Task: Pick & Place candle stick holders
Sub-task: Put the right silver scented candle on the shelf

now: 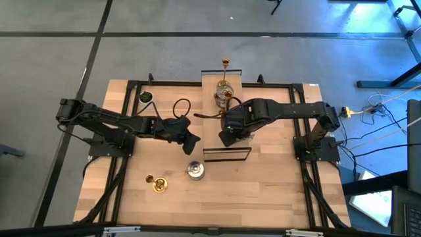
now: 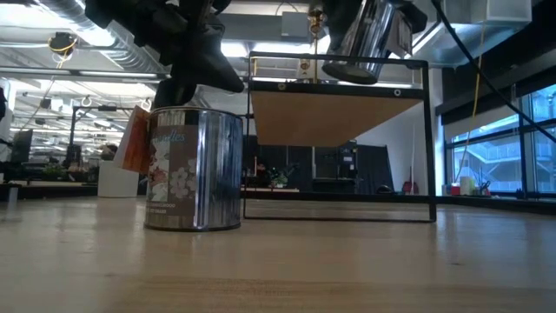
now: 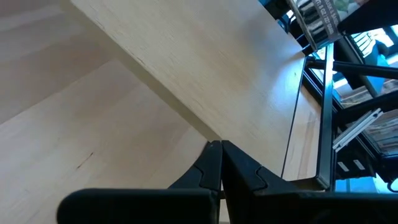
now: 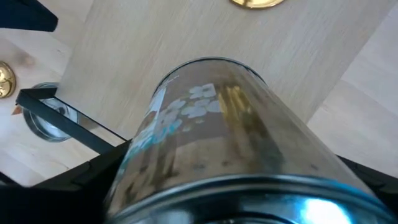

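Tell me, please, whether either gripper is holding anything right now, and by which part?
The right gripper holds a silver holder by its round sides, lifted above the shelf. The left gripper is shut and holds nothing.

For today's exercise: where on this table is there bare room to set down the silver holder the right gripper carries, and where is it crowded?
Free: the pale raised shelf under the right gripper, and the bare wooden table at the near right. Crowded: the shelf's far end, with a squat silver holder and slim brass holder.
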